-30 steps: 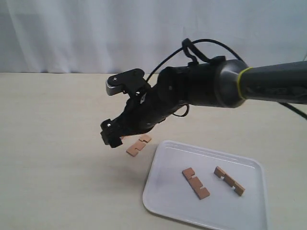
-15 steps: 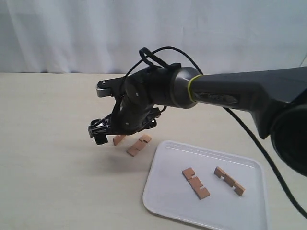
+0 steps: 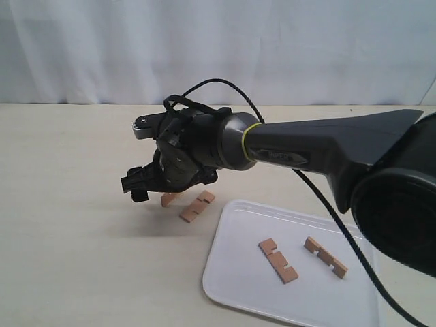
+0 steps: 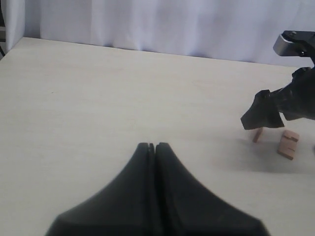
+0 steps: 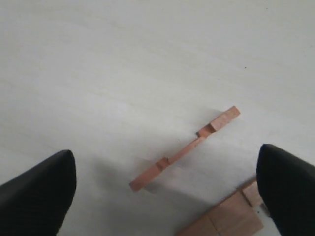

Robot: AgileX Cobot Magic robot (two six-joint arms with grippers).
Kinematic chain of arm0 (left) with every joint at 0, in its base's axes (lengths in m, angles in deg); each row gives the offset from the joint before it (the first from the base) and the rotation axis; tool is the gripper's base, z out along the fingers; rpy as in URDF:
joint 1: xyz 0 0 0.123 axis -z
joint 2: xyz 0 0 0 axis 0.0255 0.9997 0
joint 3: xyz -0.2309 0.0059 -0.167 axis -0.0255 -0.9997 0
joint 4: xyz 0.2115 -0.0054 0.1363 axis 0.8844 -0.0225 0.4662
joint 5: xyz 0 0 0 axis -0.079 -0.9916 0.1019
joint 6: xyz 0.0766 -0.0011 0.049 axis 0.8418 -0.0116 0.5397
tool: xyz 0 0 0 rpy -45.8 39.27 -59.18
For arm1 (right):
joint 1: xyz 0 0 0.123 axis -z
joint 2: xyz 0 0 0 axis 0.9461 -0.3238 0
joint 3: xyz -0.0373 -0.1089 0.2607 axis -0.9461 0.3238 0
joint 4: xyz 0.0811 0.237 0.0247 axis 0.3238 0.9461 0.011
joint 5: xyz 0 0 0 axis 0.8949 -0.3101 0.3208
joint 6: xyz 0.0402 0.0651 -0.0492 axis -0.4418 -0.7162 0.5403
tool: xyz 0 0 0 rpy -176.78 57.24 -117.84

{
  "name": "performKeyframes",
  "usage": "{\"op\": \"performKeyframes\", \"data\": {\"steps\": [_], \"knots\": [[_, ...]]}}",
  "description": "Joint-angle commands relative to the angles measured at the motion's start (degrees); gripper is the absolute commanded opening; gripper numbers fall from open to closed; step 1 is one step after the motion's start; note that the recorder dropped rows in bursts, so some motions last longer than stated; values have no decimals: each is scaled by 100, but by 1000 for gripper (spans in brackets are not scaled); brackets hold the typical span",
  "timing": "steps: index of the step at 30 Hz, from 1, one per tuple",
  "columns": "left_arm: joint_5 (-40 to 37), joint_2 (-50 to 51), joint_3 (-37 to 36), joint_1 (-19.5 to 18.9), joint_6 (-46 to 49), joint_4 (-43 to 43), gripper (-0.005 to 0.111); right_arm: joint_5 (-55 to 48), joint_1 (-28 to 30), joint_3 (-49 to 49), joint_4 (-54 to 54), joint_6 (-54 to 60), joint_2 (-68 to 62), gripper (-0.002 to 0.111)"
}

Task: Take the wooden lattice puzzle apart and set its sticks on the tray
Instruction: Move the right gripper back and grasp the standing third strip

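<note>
The right end effector [image 5: 165, 189] gapes wide, empty, above a stick [image 5: 184, 149] on the surface [image 3: 68, 238]. The tray [image 3: 235, 276] lies at its four o'clock. The left end effector [image 4: 151, 147] is closed, empty.

right claw [image 5: 165, 169] spread above stick [image 5: 184, 150], room either side | second stick [image 5: 221, 220] just beside | tray [image 3: 235, 276] near

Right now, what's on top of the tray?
Two sticks lie apart on the tray. The right arm covers its far right corner, so that part is unseen.
</note>
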Motion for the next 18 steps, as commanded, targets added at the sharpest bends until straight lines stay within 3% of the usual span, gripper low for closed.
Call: {"op": "performKeyframes", "data": {"steps": [1, 11, 18], "knots": [[14, -6, -13, -7, 4, -3, 0, 76, -14, -31, -96, -153, -74, 88], [17, -6, -13, -7, 4, -3, 0, 180, -14, -31, -120, -339, -300, 86], [17, -6, -13, -7, 4, -3, 0, 269, -14, -31, -120, -427, -368, 59]]}}
